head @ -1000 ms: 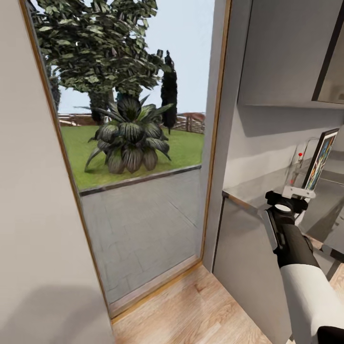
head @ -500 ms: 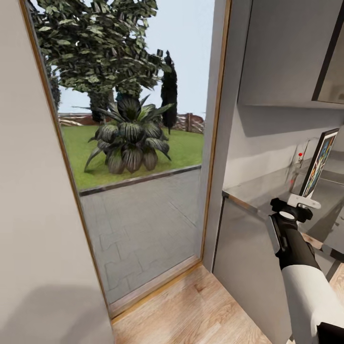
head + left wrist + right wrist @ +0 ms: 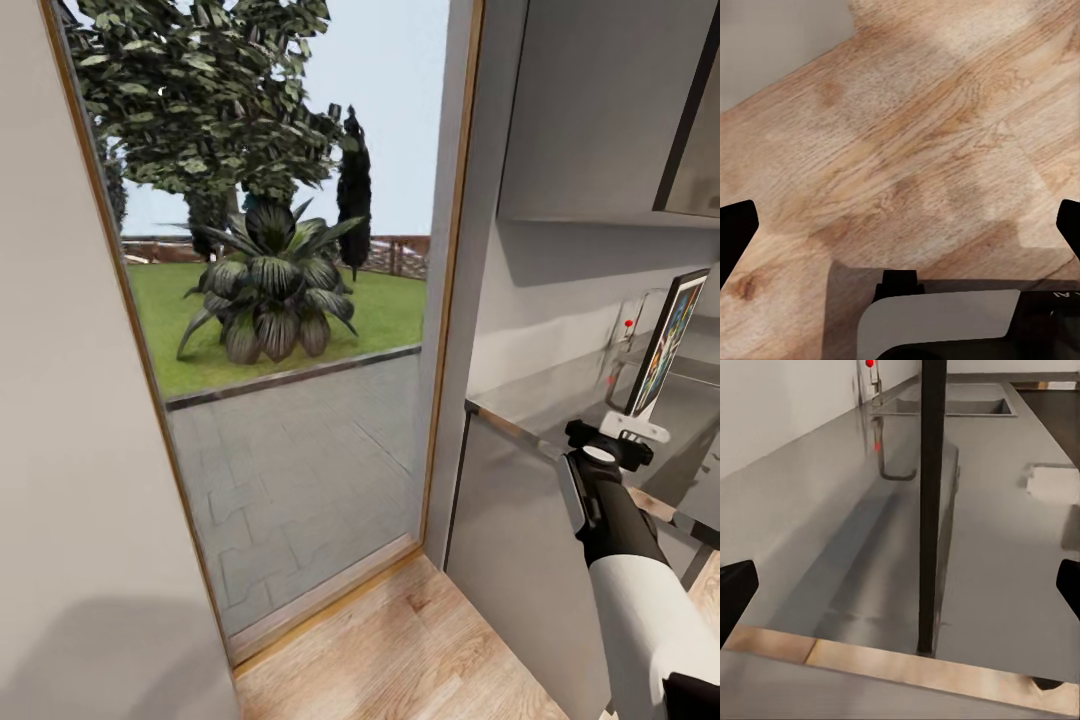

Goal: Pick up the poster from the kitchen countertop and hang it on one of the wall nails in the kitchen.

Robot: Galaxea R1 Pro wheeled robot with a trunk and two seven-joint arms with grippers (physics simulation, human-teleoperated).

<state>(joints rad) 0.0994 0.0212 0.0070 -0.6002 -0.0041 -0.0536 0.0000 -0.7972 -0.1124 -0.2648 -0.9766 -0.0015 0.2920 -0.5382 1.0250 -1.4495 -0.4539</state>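
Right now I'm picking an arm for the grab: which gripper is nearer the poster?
Right. The right gripper sits open just before the poster standing edge-on on the countertop. The left gripper faces the wood floor.

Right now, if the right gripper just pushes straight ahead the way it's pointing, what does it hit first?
Most likely the poster: it stands upright on the kitchen countertop, edge-on and centred between the right gripper's open fingers. Depth is unclear, but nothing seems to lie in between.

Three cameras, one shared worktop
Head view looks down past a glass door; right wrist skims the worktop (image 3: 560, 395) (image 3: 832, 510) closely; left wrist faces the floor (image 3: 907, 150).
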